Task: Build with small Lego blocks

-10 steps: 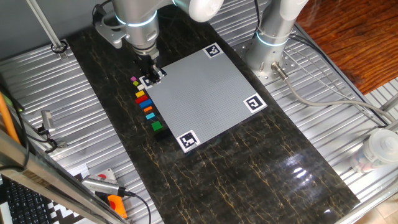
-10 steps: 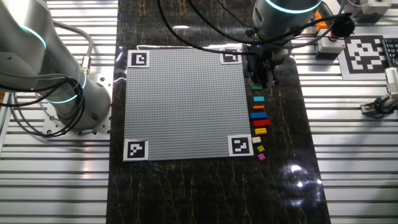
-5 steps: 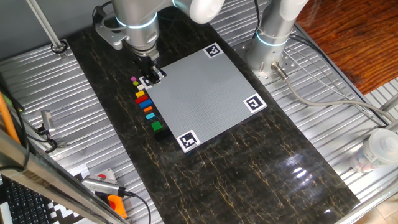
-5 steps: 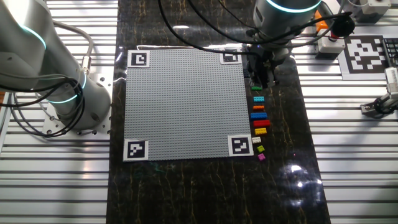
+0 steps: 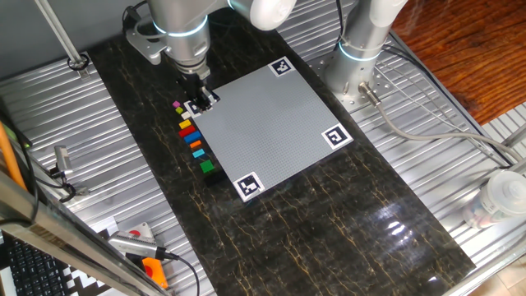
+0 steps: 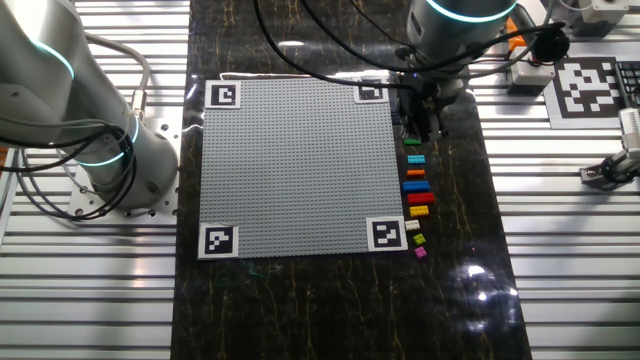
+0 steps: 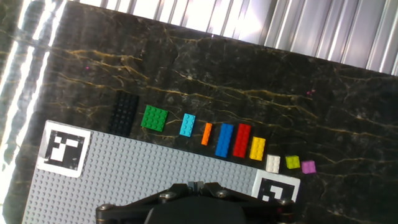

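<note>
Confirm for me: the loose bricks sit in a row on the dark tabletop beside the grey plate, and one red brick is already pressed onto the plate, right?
Not quite. The red brick is not on the grey plate; the hand view shows it lying in the row on the dark tabletop, between the blue brick and the yellow brick. The plate's studs are bare there.

Landmark: studded plate [image 5: 267, 123], flat on the dark table [image 5: 345, 222].
Blocks: small Lego blocks [image 7: 230, 140], lined up in one row on the table, just beside one plate edge, off the plate.
Gripper: gripper [image 5: 197, 94], above the plate edge near the middle of that row.
</note>
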Motion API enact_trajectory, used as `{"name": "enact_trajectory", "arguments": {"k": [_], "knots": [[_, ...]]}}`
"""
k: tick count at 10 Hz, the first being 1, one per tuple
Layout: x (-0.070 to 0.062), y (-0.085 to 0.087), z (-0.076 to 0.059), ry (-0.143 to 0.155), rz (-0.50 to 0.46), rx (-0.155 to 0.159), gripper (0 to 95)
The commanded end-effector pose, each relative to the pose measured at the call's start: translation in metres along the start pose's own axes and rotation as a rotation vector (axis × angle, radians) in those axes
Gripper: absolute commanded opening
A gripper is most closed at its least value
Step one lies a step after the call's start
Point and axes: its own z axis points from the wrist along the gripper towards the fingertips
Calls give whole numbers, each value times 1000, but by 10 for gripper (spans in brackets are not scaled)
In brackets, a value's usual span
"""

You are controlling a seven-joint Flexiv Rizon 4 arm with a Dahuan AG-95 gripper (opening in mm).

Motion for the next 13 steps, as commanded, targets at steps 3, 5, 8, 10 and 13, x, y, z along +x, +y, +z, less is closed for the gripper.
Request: {"name": "enact_trajectory", "arguments": {"k": [3, 5, 8, 10, 13], "knots": [[0, 0, 0, -16, 13, -7, 0], [0, 0, 0, -28, 9, -20, 0], [0, 0, 0, -19, -7, -12, 0], [0, 0, 0, -19, 0, -15, 0], [0, 0, 0, -41, -43, -46, 0]]}}
